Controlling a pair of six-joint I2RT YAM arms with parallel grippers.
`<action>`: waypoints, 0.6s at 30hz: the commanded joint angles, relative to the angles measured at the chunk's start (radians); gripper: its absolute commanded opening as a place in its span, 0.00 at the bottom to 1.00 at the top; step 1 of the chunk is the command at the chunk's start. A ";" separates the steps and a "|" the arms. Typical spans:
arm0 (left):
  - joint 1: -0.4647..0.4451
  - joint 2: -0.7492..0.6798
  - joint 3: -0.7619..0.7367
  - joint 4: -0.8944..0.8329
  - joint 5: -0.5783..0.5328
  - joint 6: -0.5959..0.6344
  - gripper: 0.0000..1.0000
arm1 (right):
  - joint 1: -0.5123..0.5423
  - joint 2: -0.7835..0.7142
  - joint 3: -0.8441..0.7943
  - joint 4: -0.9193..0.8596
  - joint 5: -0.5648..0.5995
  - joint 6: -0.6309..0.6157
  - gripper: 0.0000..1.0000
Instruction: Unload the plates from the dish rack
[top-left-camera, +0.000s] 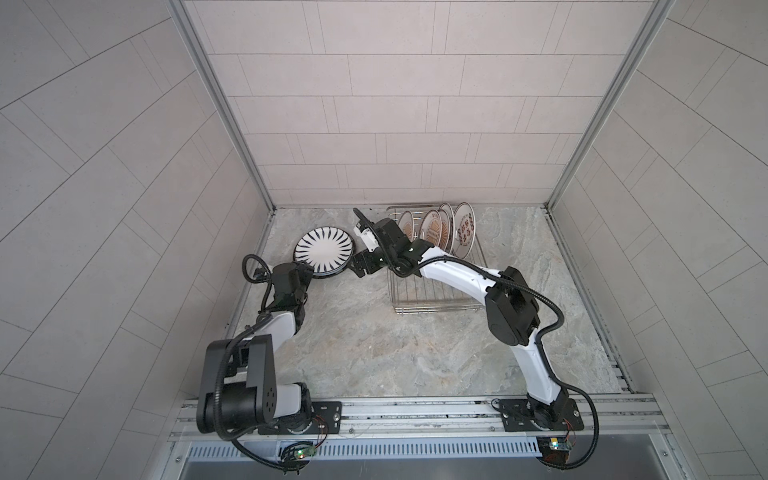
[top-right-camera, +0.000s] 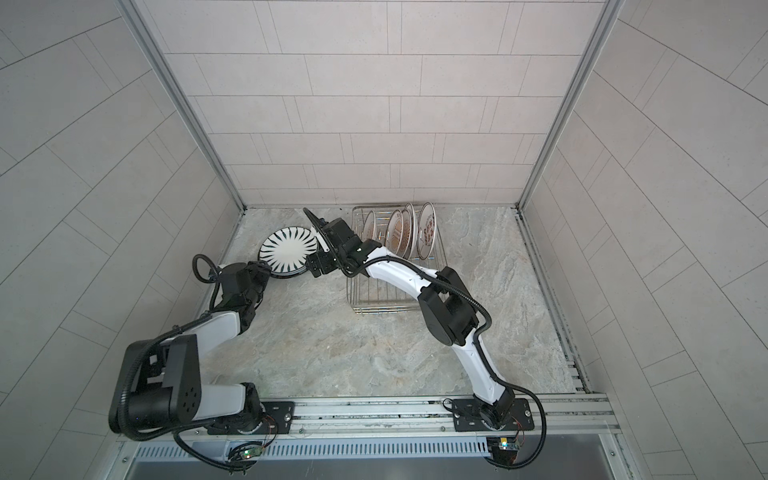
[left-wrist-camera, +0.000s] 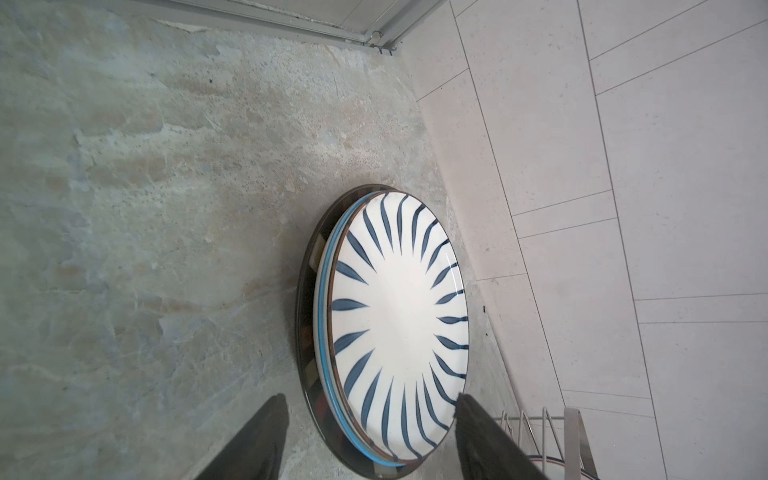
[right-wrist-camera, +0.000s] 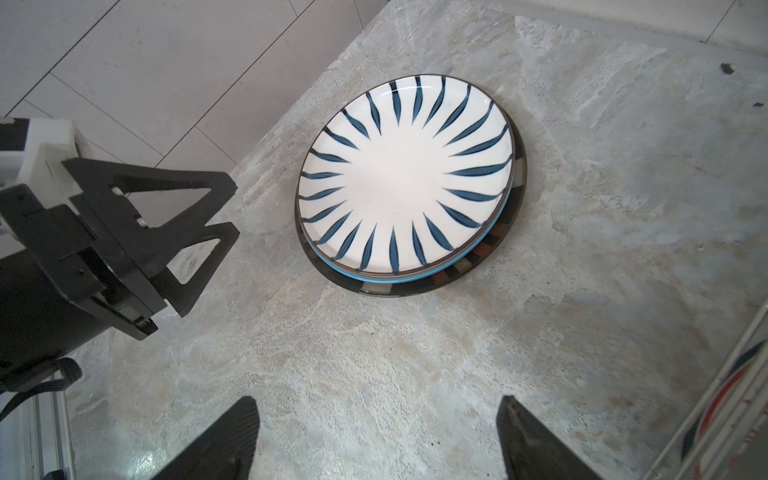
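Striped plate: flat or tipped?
Flat, face up. The striped plate lies atop a blue-rimmed plate and a dark-rimmed plate on the counter, beside the dish rack.

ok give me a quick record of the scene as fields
stack: striped plate on top, dark-rimmed plate at the bottom, flat on the counter, left of the rack
rack: several plates upright at its far end
left fingers: open, at the stack's edge, holding nothing
right fingers: open wide, empty, facing the stack
task: unfinished
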 joint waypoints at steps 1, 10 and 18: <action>-0.006 -0.082 -0.032 -0.006 0.017 0.011 0.73 | 0.023 -0.108 -0.012 0.023 0.007 -0.062 0.92; -0.079 -0.278 -0.089 -0.008 0.101 0.042 1.00 | 0.033 -0.345 -0.241 0.118 0.134 -0.042 1.00; -0.300 -0.387 -0.073 -0.015 0.109 0.174 1.00 | 0.022 -0.614 -0.494 0.151 0.370 -0.071 1.00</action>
